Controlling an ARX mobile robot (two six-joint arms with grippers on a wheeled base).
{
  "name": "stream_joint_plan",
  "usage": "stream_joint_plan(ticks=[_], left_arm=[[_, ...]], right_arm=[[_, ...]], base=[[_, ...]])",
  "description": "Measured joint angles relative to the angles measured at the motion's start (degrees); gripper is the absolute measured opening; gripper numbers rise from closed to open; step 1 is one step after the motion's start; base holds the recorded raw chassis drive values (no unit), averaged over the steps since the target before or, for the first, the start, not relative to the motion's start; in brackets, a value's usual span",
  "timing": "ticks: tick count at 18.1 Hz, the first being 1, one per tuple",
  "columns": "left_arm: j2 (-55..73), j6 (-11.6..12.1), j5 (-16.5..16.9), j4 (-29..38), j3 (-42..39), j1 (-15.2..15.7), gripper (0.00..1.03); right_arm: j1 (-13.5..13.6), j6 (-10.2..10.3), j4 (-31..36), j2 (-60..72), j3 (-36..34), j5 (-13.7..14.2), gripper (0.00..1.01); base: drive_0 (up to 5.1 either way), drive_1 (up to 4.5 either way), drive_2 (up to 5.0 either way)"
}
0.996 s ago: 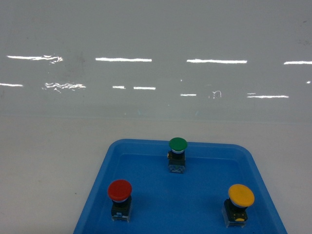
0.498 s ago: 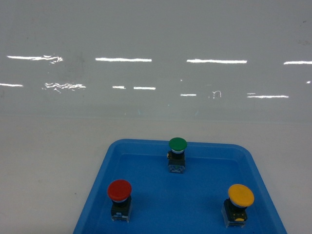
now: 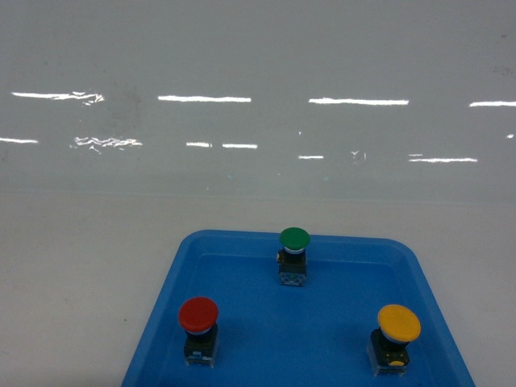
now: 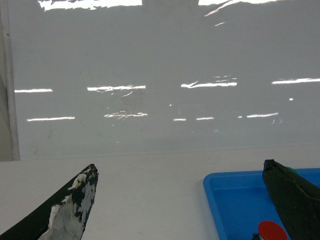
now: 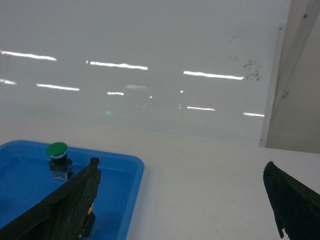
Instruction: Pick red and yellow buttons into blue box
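**Buttons wait on the tray, both claws spread wide and empty**

White and smooth, the table [image 3: 81, 282] runs back to a glossy pale wall [image 3: 258, 64] that mirrors long strips of lamp light. You see a shallow blue tray [image 3: 242, 246] on this table, made of plastic with rounded corners and a low raised rim, so the small parts can not roll off.

Three mushroom-head buttons stand upright on the tray, well apart, and I judge this spacing leaves room for fingers around each one. Your red button [image 3: 198, 315] is at the front left, your yellow button [image 3: 399, 323] at the front right. The green button [image 3: 294, 239] stands behind them near the far rim; it is not part of your job. Each round, matte cap sits on a small block of black and clear plastic. The cap is wider than the block, so a grip on the block under it seems safer than on the domed top.

The blue box is in none of the views, so you can not tell where it stands.

Your left gripper [image 4: 182, 200] has its dark fingers far apart and holds nothing; one finger shows worn, chipped paint. It hovers well back from the tray, the red cap just inside its right finger. Your right gripper [image 5: 182, 200] is also wide open and empty, held high and back from the tray.
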Motion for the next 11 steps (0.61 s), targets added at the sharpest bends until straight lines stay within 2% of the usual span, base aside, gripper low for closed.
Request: stream_joint_plan(ticks=[2,4,6,9,11], left_arm=[[12.15,0.76,0.02,8.87,2.16,-1.18,0.98],[21.79,1.49,-0.22,14.03,6.43,-2.69,0.98],[31.12,2.40,-1.22,13.73,11.21,-4.96,0.98],[43.30,2.86,-3.19,10.60,16.24,-7.93,0.98],[50.36,2.34,-3.06,12.98,19.28,-7.91,0.98]], right_arm=[[2.29,-0.74,8.74,11.87,0.61,0.00,0.98],[4.46,-1.68,14.25,22.43,3.15,-0.17,0.98],[7.06,-2.36,19.06,33.38,7.43,-0.33,0.98],[8.94,-2.67,19.80,47.43,13.16,-1.75,0.98],[11.67,-2.78,20.11,55.54,17.16,-2.40,0.98]], base=[[0.0,0.00,0.0],[0.0,0.00,0.0],[0.0,0.00,0.0],[0.0,0.00,0.0],[0.0,0.00,0.0]])
